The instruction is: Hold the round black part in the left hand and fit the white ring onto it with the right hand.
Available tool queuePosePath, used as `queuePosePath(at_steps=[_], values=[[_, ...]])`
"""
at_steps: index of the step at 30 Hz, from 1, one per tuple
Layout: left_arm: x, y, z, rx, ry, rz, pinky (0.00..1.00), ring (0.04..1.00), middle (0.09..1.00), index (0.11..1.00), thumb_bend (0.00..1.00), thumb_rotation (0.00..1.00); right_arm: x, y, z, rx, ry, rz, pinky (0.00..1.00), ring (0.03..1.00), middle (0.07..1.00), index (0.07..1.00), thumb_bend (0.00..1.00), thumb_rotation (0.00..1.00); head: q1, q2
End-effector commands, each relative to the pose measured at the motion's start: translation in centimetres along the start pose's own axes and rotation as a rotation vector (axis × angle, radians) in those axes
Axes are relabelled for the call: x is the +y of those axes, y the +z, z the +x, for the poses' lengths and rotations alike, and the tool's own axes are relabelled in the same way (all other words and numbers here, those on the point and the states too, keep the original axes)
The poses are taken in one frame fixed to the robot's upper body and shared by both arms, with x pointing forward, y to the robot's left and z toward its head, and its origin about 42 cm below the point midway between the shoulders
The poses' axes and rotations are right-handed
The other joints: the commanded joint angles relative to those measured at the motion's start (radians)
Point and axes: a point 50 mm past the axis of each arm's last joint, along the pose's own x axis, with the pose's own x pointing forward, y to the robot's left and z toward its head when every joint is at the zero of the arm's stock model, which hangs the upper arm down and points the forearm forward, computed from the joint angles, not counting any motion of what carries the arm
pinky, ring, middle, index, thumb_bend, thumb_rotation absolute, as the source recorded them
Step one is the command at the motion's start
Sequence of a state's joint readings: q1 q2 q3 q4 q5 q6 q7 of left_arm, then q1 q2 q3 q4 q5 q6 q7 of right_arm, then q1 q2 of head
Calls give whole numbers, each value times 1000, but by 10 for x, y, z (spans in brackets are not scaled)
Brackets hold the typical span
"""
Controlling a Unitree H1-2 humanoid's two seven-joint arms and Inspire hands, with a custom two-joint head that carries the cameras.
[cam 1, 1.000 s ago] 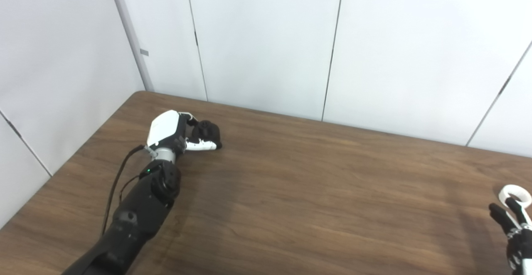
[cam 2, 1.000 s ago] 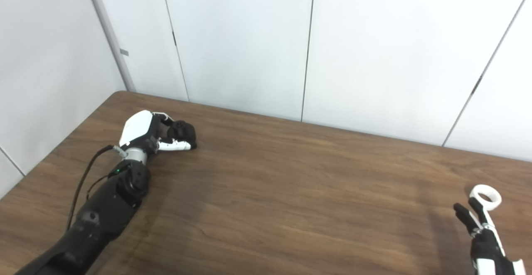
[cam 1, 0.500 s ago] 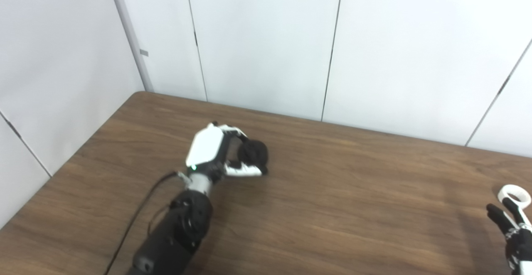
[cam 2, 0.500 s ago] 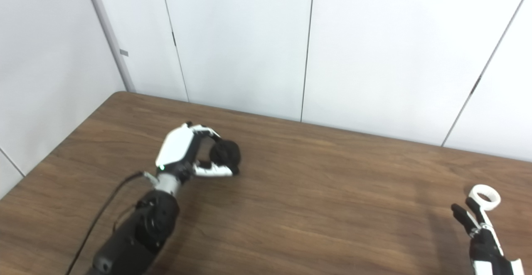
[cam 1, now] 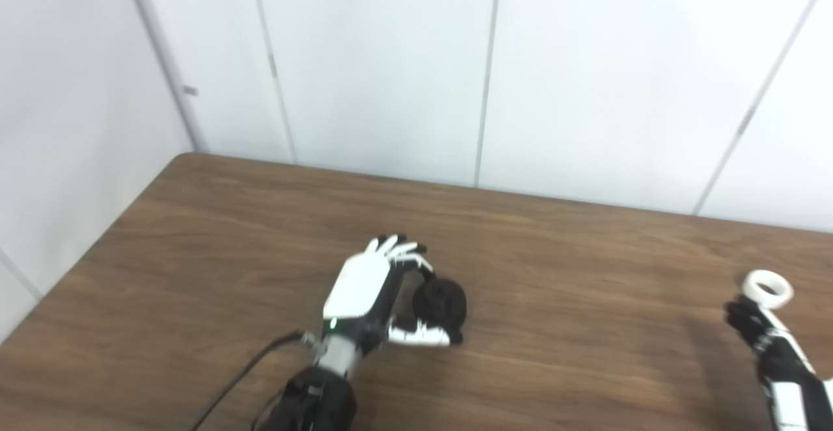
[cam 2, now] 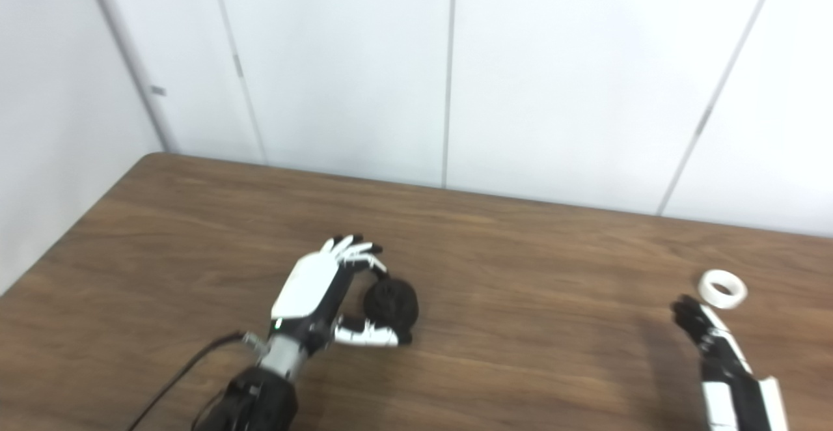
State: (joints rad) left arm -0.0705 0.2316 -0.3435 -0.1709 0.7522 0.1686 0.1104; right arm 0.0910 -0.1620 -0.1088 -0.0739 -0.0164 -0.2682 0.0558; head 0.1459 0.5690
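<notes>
Left eye view: the round black part [cam 1: 441, 301] sits gripped in your left hand [cam 1: 374, 294], just above the wooden table [cam 1: 553, 353]; the white ring [cam 1: 768, 288] lies flat, well apart at right; your right hand [cam 1: 758, 336], fingers close together and empty, reaches just short; pinch its rim squarely before lifting.

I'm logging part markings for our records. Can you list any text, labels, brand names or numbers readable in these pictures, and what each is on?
None: no readable text shows in either view.
Round black part: no visible marking.
White ring: plain.
Left robot hand: a small green light only, no lettering.
Wall panels: a small grey tab, blank or too small to read.
</notes>
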Motion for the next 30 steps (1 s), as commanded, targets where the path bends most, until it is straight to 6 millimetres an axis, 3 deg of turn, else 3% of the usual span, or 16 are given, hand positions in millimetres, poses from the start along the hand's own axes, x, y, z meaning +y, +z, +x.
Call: queuePosePath(at_steps=[1, 14, 30], values=[[3, 14, -4, -85, 27, -2, 1000, 939, 841, 482, 524, 58, 30, -21, -28, 116, -5, 74, 920, 872, 858, 848, 534, 979, -22, 9], [-38, 18, -56, -130, -198, -30, 1000, 961, 851, 483, 524, 57, 58, 7, -25, 112, -15, 42, 924, 874, 856, 855, 475, 1000, -182, 85], [-46, 12, -69, -132, -224, -6, 1000, 954, 842, 484, 525, 54, 62, 22, -25, 108, -13, 49, 949, 887, 858, 863, 474, 1000, -216, 135]])
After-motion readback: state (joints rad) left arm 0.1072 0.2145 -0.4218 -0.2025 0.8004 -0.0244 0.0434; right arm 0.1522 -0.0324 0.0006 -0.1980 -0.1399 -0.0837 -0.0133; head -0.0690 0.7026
